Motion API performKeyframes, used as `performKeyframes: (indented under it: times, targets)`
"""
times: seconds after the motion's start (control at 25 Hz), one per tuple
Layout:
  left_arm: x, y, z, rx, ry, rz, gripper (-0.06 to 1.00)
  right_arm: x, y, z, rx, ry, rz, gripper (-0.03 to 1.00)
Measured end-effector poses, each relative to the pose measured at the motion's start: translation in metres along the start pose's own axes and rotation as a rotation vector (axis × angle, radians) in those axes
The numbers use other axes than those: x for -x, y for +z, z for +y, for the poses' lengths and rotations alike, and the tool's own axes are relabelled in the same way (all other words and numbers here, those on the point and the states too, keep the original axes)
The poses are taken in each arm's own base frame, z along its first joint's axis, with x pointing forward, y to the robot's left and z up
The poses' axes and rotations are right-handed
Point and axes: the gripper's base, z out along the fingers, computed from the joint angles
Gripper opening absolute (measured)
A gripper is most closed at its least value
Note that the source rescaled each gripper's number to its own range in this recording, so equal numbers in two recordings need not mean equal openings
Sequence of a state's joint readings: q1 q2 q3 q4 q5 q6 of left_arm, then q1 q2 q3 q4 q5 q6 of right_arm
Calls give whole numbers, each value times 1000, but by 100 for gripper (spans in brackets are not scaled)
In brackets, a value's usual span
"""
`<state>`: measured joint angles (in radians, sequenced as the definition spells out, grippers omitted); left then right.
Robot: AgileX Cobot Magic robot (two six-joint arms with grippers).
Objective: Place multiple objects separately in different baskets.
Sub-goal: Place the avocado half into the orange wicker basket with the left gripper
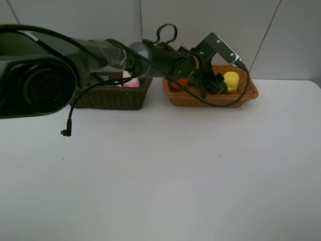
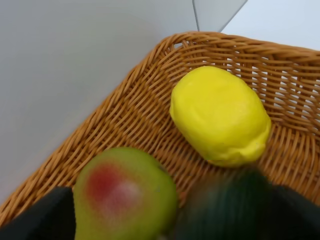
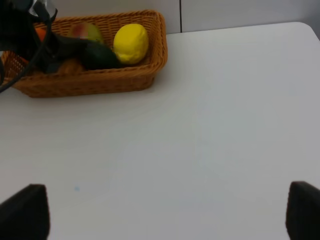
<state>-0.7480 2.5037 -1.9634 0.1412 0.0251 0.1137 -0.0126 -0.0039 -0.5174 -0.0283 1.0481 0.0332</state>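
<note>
The orange-tan basket (image 1: 210, 98) stands at the far edge of the white table (image 1: 165, 175), against the pale wall, and it holds the fruit: the yellow lemon (image 1: 231, 82) lies at its right end, the red-green pear (image 2: 125, 195) lies just beside the lemon toward the middle, the dark avocado half (image 3: 100, 56) rests in front of the pear and close to the lemon, and a patch of the orange (image 1: 182, 83) shows at the left part of the basket behind the arm. The left gripper (image 1: 213, 83) reaches across from the left side of the high view and hangs inside this basket, over the pear and the avocado half; in its own wrist view only the two dark finger (image 2: 42, 215) tips show at the edges, set wide apart with the pear and the blurred avocado half between them, and I cannot tell whether either finger touches the fruit. The dark green-brown basket (image 1: 113, 95) stands just left of the orange-tan one, largely hidden by the arm, with something pink (image 1: 131, 82) showing inside it. The right gripper (image 3: 165, 215) is out of the high view; its wrist view shows its fingers spread wide over bare table, well apart from the baskets, with nothing between them.
</note>
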Motion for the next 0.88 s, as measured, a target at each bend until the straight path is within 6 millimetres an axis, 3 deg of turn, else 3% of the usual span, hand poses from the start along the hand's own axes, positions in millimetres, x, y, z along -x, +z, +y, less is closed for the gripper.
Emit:
performKeyframes:
  times: [0.52,0.88]
  targets:
    - [7,-6,2,0,-1,25,100,0,0,0,0,0,0,100]
    - [35,-41,13,1,3,173,100,0,0,0,-1,0,0,100]
